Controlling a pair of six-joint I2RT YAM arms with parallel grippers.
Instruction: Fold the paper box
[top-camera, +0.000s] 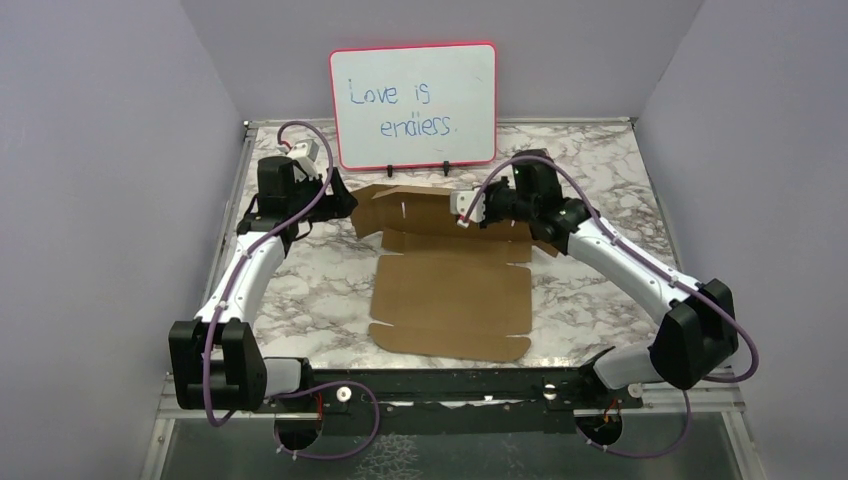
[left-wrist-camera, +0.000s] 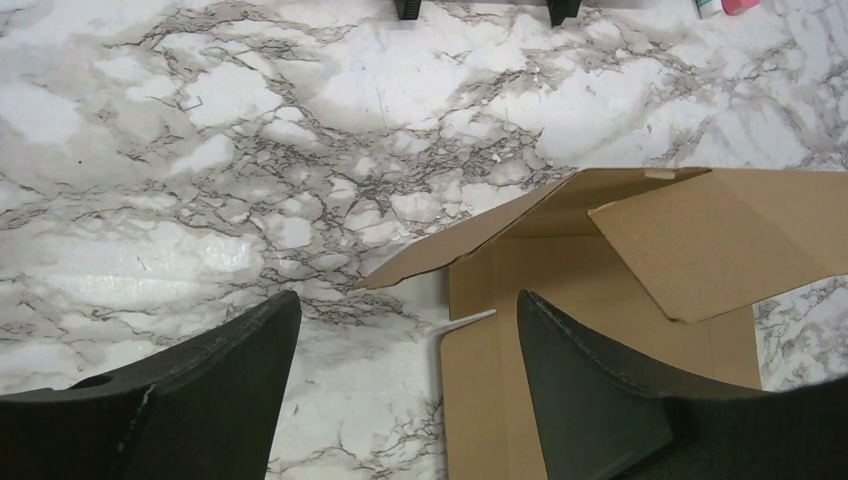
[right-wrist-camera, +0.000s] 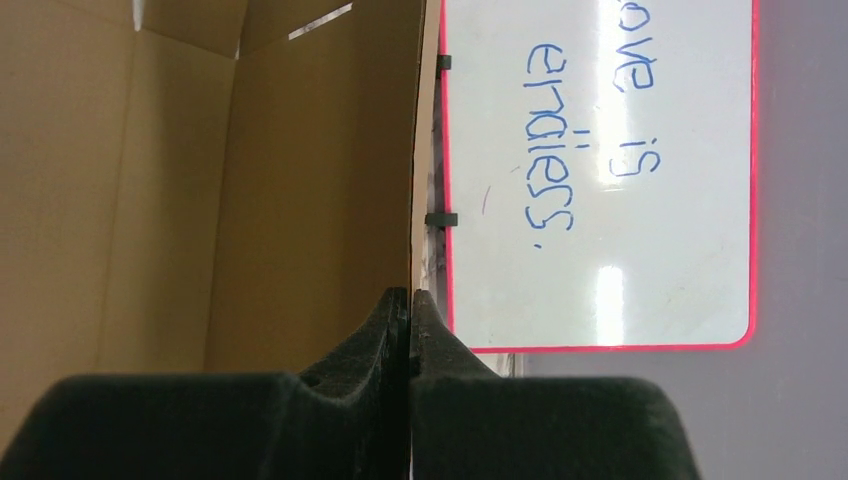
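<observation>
The paper box (top-camera: 450, 295) is a brown cardboard sheet lying mid-table, its near panel flat and its far panels raised. In the top view my right gripper (top-camera: 465, 210) sits at the raised far panel. In the right wrist view the right gripper (right-wrist-camera: 410, 292) is shut on the thin top edge of that panel (right-wrist-camera: 300, 180). My left gripper (top-camera: 335, 195) hovers at the sheet's far left corner. From the left wrist camera the left gripper (left-wrist-camera: 405, 295) is open over marble, with the box's left flaps (left-wrist-camera: 600, 290) beside and under its right finger, and holds nothing.
A pink-framed whiteboard (top-camera: 413, 105) with blue writing stands upright on small black feet just behind the box, close to the raised panel (right-wrist-camera: 600, 170). Purple walls enclose the marble table (top-camera: 600, 170) on three sides. Both arm bases sit at the near edge.
</observation>
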